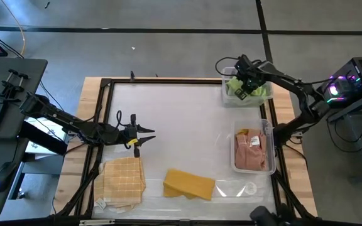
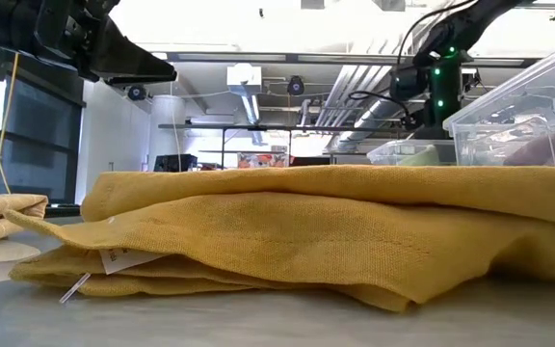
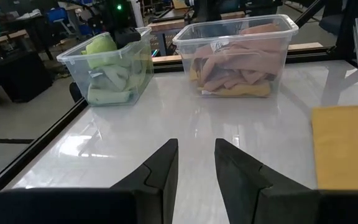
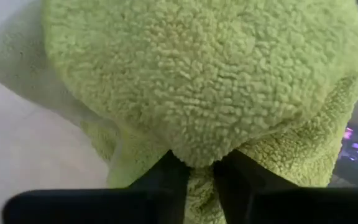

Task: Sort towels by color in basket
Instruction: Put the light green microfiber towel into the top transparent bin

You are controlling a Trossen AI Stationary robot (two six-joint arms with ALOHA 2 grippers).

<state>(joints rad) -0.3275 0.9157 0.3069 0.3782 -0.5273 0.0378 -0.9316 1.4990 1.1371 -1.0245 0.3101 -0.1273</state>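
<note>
in the low view the mustard yellow towel (image 2: 326, 241) fills a wide band across the lower half of the picture, so most of the table behind it is hidden; only an edge of the tan check towel (image 2: 3, 214) shows at the side. in the right wrist view the lime green towel (image 4: 204, 81) covers nearly everything, and the bin under it cannot be made out there.

the right gripper (image 1: 247, 85) is over the far clear plastic bin (image 1: 226, 97), its two dark fingers (image 4: 166, 180) pinched on the fluffy, curly pile of the lime green towel. under it lie pale green towels (image 3: 114, 87); how many, i cannot tell.

the near clear plastic bin (image 1: 269, 164) holds crumpled salmon pink towels (image 1: 251, 150), with a strip of yellow at the bottom; their number is also not clear.

two towels lie on the white table (image 1: 175, 119): the tan check one (image 1: 123, 181), a woven flat square, and the mustard yellow one (image 1: 188, 184), a folded woven rectangle with a small white tag.

the left gripper (image 1: 144, 139) hangs just beyond the tan check towel, fingers a narrow gap apart and holding nothing.
</note>
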